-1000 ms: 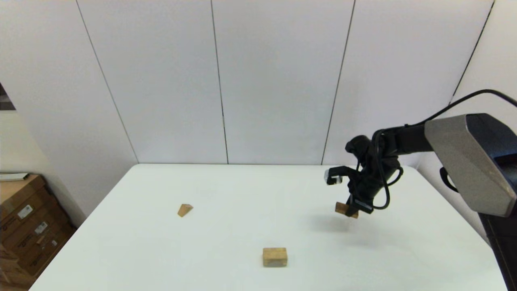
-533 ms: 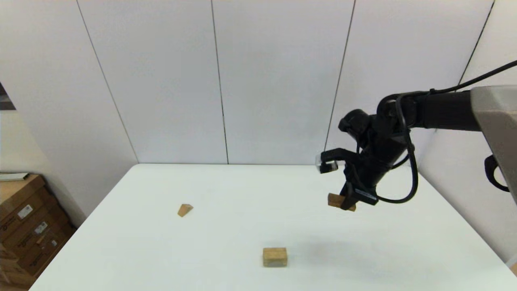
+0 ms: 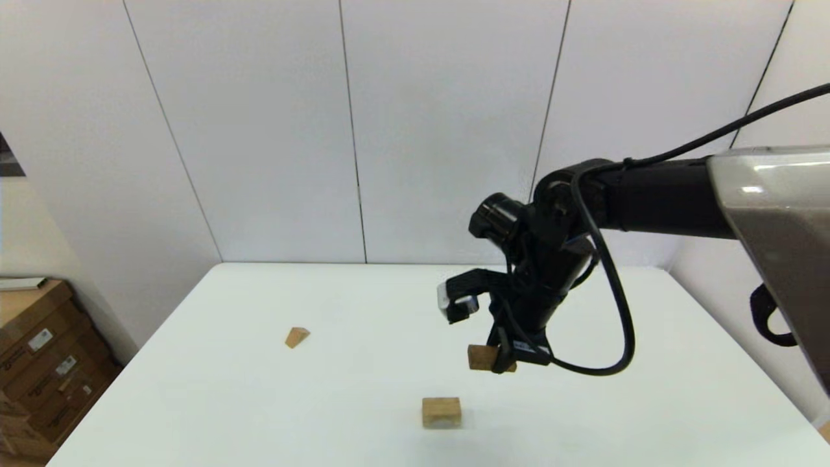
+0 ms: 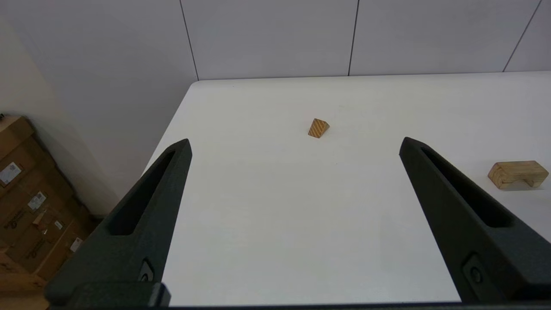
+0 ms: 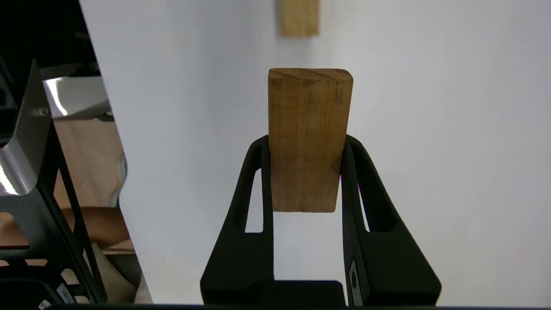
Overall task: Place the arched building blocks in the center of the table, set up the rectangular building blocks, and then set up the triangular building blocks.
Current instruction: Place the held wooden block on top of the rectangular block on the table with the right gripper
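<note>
Three tan wooden blocks are in play on the white rectangular desk (image 3: 214, 389). The flat tan wooden rectangular slab (image 5: 308, 137) is clenched toward one end by the right gripper (image 5: 306, 172), held above the desk just beyond the chunky tan arched block (image 3: 441, 412), which sits near the front edge, centre. The small tan triangular wedge (image 3: 297, 337) lies well apart, toward the left edge. The left gripper (image 4: 295, 215) is parked w/ fingers spread wide, nothing held. The slab is judged light, stiff, smooth-sided; grip across the narrow faces looks sound, but the long overhang past the fingertips could let it pivot when set down.
</note>
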You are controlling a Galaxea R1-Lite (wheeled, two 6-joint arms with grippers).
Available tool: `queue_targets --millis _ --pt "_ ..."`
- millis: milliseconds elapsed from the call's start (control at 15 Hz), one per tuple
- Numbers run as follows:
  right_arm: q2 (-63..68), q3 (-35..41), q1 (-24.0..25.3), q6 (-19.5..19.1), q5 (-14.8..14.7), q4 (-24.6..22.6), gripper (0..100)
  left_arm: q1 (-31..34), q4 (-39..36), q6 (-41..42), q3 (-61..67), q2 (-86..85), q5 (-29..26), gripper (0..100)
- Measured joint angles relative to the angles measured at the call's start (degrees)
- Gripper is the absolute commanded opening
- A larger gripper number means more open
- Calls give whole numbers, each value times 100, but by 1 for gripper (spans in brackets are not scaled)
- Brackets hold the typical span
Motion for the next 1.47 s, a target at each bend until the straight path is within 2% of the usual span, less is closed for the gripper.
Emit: queue_targets --millis 467,867,1067,1467 --pt "890 -521 488 -5 -5 -119 0 0 2 0 0 0 0 100" --pt "1334 -551 790 491 -30 -563 0 0 2 0 0 0 0 100" --pt "1497 -552 848 638 -63 -786 0 0 2 0 0 0 0 100" --pt "1663 -562 791 662 -72 -866 0 0 2 0 0 0 0 100"
